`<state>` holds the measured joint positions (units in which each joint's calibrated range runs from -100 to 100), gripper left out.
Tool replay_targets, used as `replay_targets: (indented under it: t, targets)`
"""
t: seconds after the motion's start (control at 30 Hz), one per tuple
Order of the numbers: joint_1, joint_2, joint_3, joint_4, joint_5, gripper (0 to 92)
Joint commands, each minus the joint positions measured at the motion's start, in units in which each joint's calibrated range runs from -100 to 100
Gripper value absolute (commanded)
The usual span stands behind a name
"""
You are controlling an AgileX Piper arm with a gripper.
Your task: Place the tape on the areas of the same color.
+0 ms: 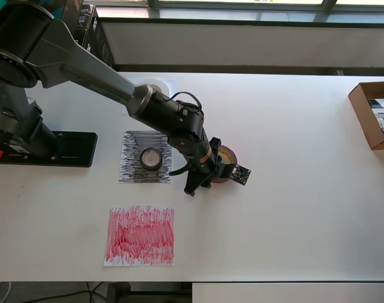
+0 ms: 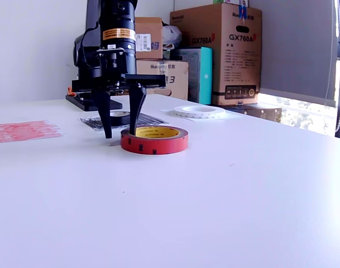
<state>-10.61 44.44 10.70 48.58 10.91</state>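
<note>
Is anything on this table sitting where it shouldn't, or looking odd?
Only the red tape: it lies flat on bare table, not on the red sheet. The open pincer straddles its rim, one finger in the core. The black tape sits on the black sheet. Nothing is spilled or damaged.

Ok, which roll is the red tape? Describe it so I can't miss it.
Start at the black-scribbled sheet in the overhead view; the arm's pincer hangs just off its right edge. The red tape lies flat there, one finger inside its yellow core. The black roll and white roll lack that.
</note>
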Motion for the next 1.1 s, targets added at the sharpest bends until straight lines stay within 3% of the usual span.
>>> replay_targets:
  t: [0.0,0.17,0.37,0.8,1.07]
  targets:
    - [0.37,-0.10,-0.48,0.51,-0.18,43.7]
    - [0.45,-0.10,-0.48,0.51,-0.34,39.2]
    - [0.45,-0.19,-0.48,0.51,-0.34,0.0]
    - [0.60,-4.87,-6.75,0.51,-0.42,0.1]
    - [-7.29,-18.25,3.25,0.51,-5.83,0.1]
